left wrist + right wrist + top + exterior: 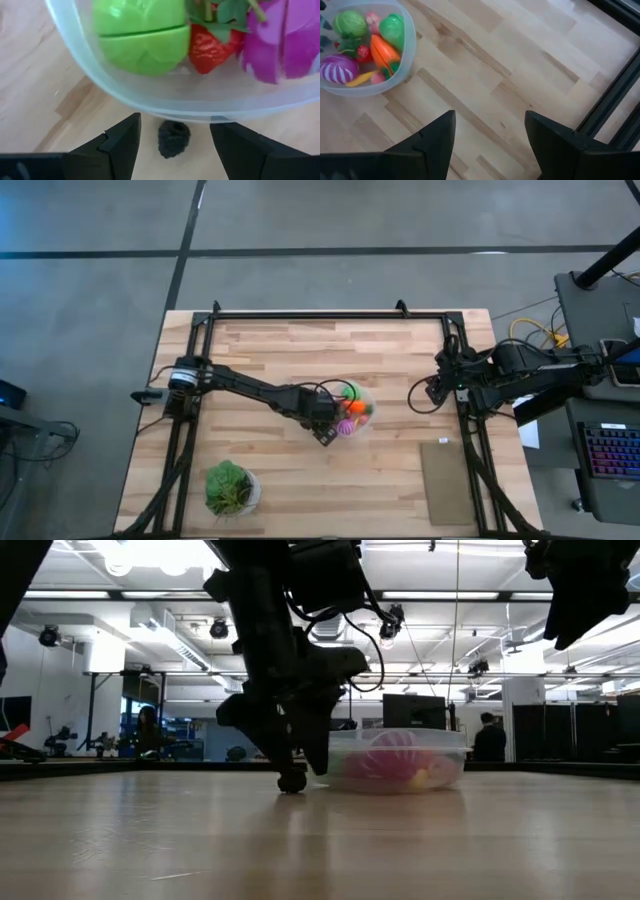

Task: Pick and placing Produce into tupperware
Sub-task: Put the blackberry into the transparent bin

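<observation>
The clear round tupperware stands mid-table and holds toy produce: a green piece, a red strawberry, a purple piece and an orange carrot. A small dark bumpy berry lies on the wood just outside the tupperware's wall. My left gripper points down over it, open, with one finger on either side of the berry and a gap to each. My right gripper hangs open above the table's right side with nothing between its fingers.
A leafy green plant in a white pot stands near the front left. A flat brown sheet lies at the front right. Black frame rails run along the table's far edge and both sides. Bare wood lies between the tupperware and the right arm.
</observation>
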{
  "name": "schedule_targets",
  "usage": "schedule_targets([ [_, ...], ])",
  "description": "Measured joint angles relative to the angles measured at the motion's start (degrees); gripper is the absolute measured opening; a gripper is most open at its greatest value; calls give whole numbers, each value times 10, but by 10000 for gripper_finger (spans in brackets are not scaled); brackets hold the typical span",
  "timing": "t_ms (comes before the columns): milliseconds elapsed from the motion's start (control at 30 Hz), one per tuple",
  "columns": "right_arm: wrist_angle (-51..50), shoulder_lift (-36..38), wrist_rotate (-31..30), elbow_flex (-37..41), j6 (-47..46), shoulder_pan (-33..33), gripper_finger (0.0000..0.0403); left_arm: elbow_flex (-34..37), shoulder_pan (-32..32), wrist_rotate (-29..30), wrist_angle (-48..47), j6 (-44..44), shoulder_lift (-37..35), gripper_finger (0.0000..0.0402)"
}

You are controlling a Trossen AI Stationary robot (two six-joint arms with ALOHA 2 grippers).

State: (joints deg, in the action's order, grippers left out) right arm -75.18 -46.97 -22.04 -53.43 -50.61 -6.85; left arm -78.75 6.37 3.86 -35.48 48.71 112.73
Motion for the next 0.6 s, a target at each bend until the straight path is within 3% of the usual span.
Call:
schedule_targets([
  [333,0,0,6,0,-5,0,231,1,2,7,-2,2,10,220],
  [600,0,0,6,0,-4,0,231,3,7,7,0,-1,13,155],
])
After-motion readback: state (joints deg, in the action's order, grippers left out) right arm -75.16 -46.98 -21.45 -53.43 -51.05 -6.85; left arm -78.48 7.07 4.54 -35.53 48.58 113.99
